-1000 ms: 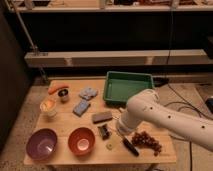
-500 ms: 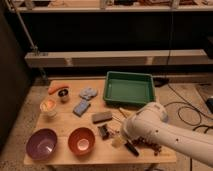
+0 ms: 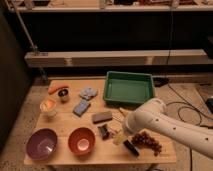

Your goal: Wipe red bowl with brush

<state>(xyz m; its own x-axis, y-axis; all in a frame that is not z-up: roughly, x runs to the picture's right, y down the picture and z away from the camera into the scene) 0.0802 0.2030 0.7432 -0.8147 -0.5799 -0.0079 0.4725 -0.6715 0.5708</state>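
Observation:
The red bowl (image 3: 81,140) sits at the front of the wooden table (image 3: 60,125), right of the purple bowl (image 3: 41,144). The brush lies just right of the red bowl, with its dark head (image 3: 104,131) near the bowl and its black handle (image 3: 131,148) pointing to the front right. My gripper (image 3: 120,133) hangs at the end of the white arm (image 3: 150,120), low over the middle of the brush. The wrist hides much of it, and I cannot tell whether it is touching the brush.
A grey block (image 3: 101,117) lies behind the brush. Two blue-grey sponges (image 3: 82,107) lie mid-table, with a green tray (image 3: 129,87) at the back right. A small cup (image 3: 48,106), a tin (image 3: 63,95) and a carrot (image 3: 56,88) are at the left. Grapes (image 3: 146,141) lie beside the handle.
The arm has swung forward and down towards the table's front, and the gripper has come lower over the brush. The bowls and the brush have not moved.

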